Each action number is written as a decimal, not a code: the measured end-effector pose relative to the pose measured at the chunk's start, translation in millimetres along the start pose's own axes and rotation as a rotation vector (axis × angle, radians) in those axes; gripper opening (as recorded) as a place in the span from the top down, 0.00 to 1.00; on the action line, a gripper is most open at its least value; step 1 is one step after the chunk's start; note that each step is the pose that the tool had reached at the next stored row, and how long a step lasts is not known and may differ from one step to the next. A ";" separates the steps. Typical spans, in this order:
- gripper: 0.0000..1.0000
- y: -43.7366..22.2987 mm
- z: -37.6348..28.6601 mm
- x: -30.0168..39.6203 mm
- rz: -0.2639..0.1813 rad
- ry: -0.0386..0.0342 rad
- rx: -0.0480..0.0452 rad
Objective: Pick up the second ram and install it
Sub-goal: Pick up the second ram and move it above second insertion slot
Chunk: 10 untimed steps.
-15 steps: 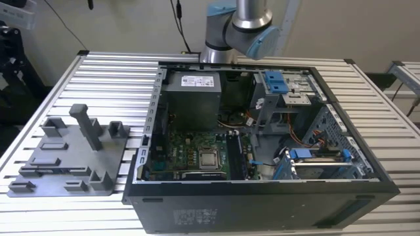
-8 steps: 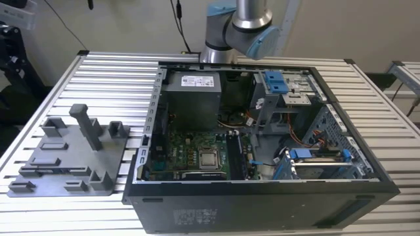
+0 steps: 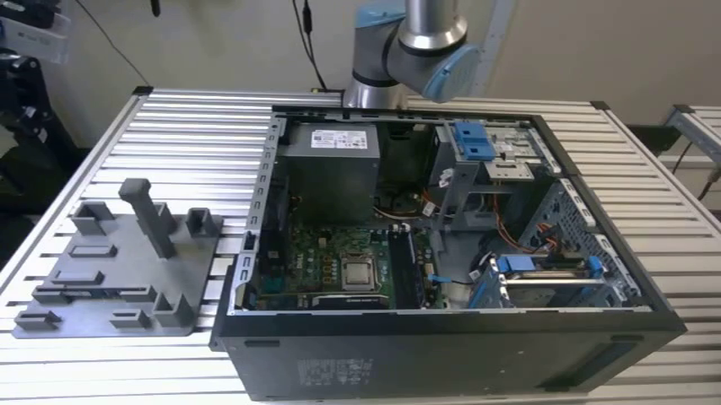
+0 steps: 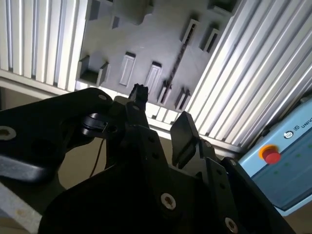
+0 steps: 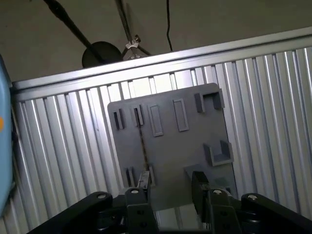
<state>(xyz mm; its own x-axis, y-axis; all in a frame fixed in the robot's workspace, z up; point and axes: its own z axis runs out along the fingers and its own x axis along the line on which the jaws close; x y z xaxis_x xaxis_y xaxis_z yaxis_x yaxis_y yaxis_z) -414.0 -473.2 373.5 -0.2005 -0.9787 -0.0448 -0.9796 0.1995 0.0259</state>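
Second ram (image 5: pixel 143 146) stands on its long edge in the grey tray (image 5: pixel 195 141), caught between pairs of short upright posts and seen as a thin dark strip in both wrist views (image 4: pixel 179 61). The tray lies flat on the slatted metal bench (image 3: pixel 192 135), towards the exterior view's left of the open computer case (image 3: pixel 451 354), close beside it.

The gripper (image 5: pixel 171 184) hangs above the tray with its two dark fingers (image 5: pixel 145 181) partly open; nothing sits between them and they touch nothing. In the first wrist view one fingertip lines up with the near end of the stick, the other with bare tray.

The arm (image 3: pixel 411 51) rises behind the case in the exterior view, its grey and blue joint at the far edge of the bench. A pale blue box with a red button (image 4: pixel 270 155) lies beyond the bench edge in the second wrist view.
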 end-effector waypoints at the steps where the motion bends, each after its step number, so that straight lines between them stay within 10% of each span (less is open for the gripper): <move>1: 0.52 0.0 1.6 0.1 -0.010 0.0003 -0.0005; 10: 0.52 -0.4 15.2 0.7 -0.022 0.0006 -0.0010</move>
<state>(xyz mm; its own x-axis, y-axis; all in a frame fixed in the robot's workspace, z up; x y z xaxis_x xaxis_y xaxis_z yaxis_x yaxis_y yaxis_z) -414.0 -473.2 358.3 -0.1791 -0.9828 -0.0448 -0.9837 0.1781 0.0259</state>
